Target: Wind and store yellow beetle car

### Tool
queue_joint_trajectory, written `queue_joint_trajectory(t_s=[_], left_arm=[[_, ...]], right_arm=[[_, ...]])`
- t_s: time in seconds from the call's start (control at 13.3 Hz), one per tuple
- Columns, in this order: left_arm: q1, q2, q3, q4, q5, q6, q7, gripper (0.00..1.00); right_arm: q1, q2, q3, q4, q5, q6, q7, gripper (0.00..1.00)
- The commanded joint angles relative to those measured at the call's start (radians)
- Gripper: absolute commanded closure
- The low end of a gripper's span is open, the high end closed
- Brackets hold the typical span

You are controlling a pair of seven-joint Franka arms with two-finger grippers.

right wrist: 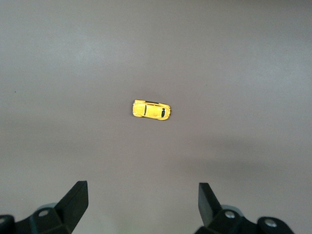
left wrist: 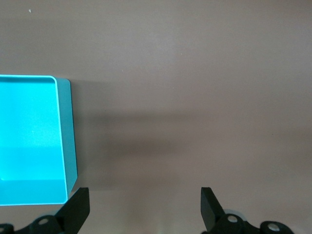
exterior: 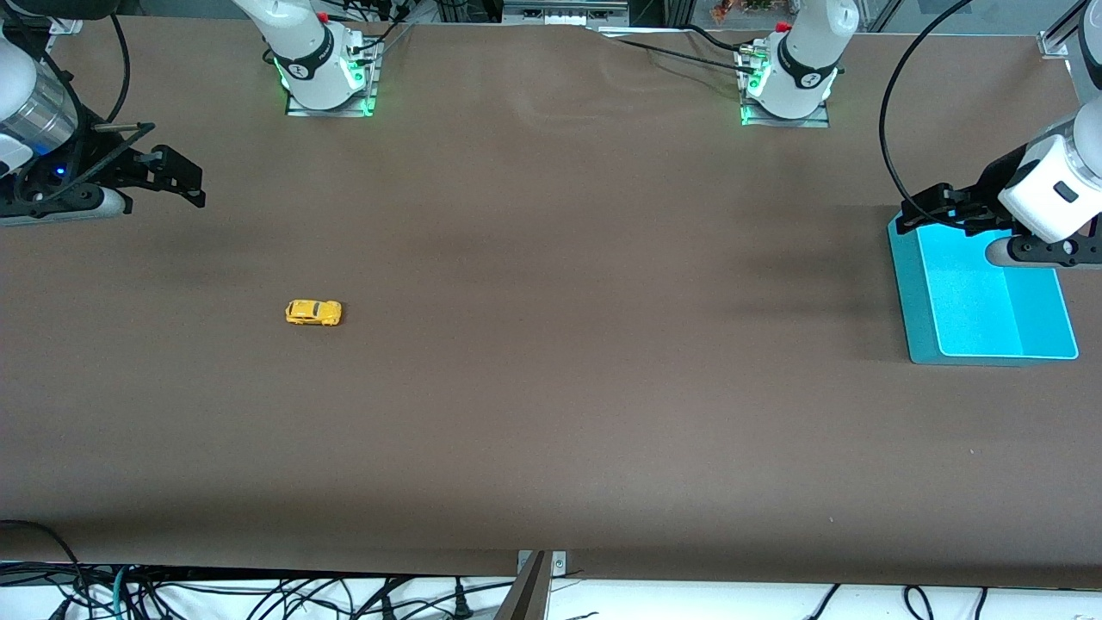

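Yellow beetle car (exterior: 313, 313) sits untouched on table (exterior: 551, 430) toward right arm's end. Your right gripper (exterior: 176, 179) hangs wide open, well apart from it; left gripper (exterior: 934, 207), also wide, waits over teal bin (exterior: 904, 284). Nothing started, I'd say: bring the right gripper down on the car first.

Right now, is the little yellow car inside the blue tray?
No, the yellow beetle car sits on the bare table, apart from the blue tray.

no readable text, labels or numbers anywhere
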Motion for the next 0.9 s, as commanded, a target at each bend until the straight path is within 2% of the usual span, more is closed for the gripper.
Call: queue_joint_trajectory(t_s=[0.0,0.83], left_arm=[[-0.011,0.015,0.007,0.033,0.017,-0.022,0.018,0.00],[-0.016,0.015,0.005,0.035,0.017,-0.022,0.018,0.00]], right_arm=[[-0.005,0.005,0.005,0.022,-0.001,-0.023,0.014,0.00],[-0.005,0.008,0.002,0.022,0.000,-0.032,0.016,0.00]])
